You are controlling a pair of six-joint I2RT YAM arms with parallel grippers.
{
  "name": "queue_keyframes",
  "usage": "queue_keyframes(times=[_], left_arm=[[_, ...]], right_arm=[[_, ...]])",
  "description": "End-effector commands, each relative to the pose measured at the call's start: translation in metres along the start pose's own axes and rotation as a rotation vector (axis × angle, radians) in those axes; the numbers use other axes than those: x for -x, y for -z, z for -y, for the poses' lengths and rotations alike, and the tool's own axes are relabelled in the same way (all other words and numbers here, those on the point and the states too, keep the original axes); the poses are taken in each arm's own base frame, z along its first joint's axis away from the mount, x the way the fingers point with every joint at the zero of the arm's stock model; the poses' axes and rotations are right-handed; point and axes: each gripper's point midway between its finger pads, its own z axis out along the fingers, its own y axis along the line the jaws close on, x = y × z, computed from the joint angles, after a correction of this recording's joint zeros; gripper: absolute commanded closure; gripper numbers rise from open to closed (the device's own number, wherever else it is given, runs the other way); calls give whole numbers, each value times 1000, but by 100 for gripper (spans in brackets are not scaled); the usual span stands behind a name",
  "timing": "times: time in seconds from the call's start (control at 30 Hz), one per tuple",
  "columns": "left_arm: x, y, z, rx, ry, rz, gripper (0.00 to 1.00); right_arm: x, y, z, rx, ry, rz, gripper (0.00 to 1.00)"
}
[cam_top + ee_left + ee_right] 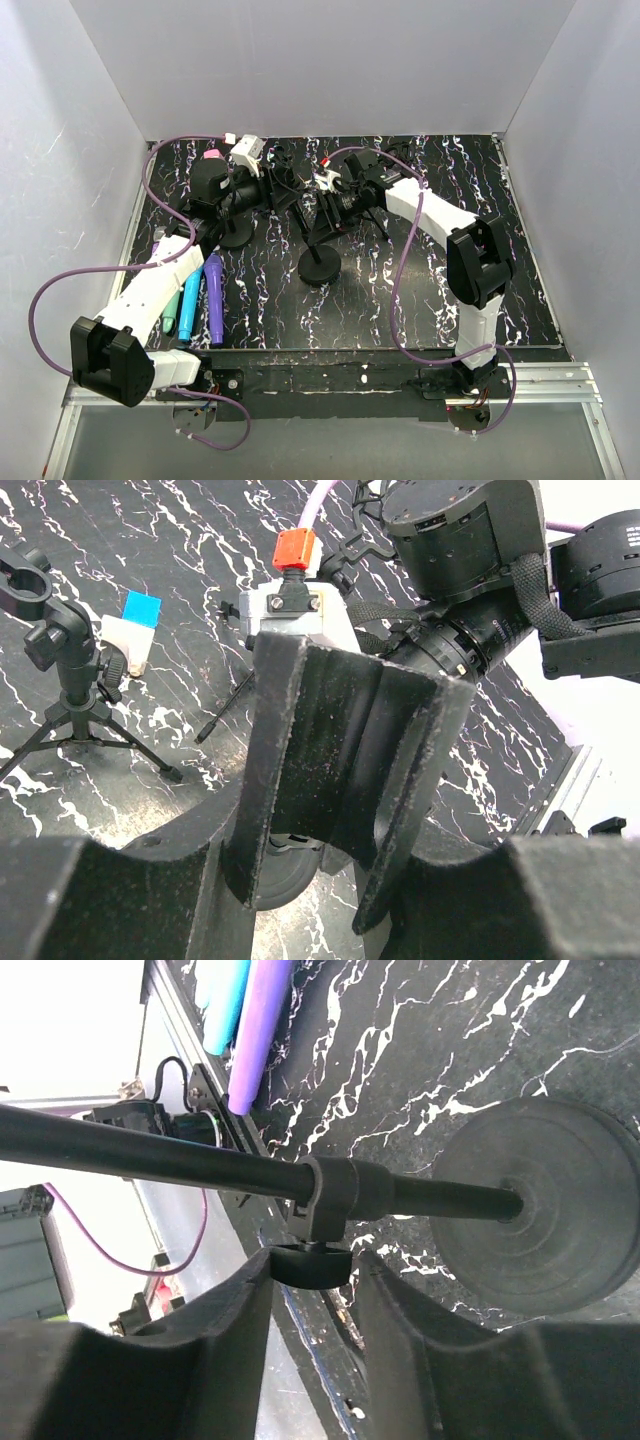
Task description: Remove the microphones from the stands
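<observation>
A black microphone stand with a round base stands mid-table, and its pole crosses the right wrist view. My right gripper is shut on the pole's black clamp knob. My left gripper is shut on a black channel-shaped piece at the top of the same stand's pole. I cannot tell whether that piece is the microphone or its clip. No microphone body shows clearly on the stand.
Purple, cyan and green microphones lie at the near left beside my left arm. A small black tripod and a white block with a blue top stand at the back. White walls enclose the table.
</observation>
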Motion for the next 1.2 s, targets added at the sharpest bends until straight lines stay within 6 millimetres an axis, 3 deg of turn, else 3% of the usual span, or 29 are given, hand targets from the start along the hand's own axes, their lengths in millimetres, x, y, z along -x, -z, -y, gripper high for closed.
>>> queue_keyframes(times=[0.0, 0.13, 0.23, 0.3, 0.37, 0.47, 0.6, 0.63, 0.67, 0.7, 0.77, 0.83, 1.03, 1.17], left_arm=[[8, 11, 14, -32, -6, 30, 100], [8, 10, 11, -9, 26, 30, 100], [12, 6, 7, 16, 66, 40, 100], [14, 3, 5, 22, 97, 45, 100], [17, 0, 3, 33, 129, 49, 100], [19, -4, 0, 49, 169, 44, 100], [15, -7, -3, 62, 203, 25, 100], [15, -7, -2, 56, 200, 25, 100], [13, -8, -2, 55, 199, 20, 100], [13, -7, -2, 54, 196, 21, 100], [12, -7, -4, 61, 188, 19, 100], [13, -7, -4, 59, 182, 20, 100], [14, -6, -3, 54, 168, 23, 100], [12, -5, -3, 51, 162, 19, 100]], right_arm=[[12, 2, -10, 21, 57, 24, 61], [24, 11, -16, -60, 301, 74, 87], [39, 20, -12, -190, 521, 130, 96], [45, 22, 1, -315, 715, 168, 98], [59, 23, 1, -419, 1012, 233, 99], [81, 27, -12, -555, 1470, 352, 99], [113, 46, -50, -762, 1956, 620, 99], [115, 50, -62, -787, 1998, 694, 83], [113, 49, -62, -785, 1994, 700, 65], [108, 50, -65, -764, 1971, 687, 55], [90, 47, -61, -668, 1896, 590, 44], [71, 47, -56, -584, 1782, 487, 22], [25, 49, -49, -397, 1314, 317, 23], [16, 46, -48, -259, 951, 235, 36]])
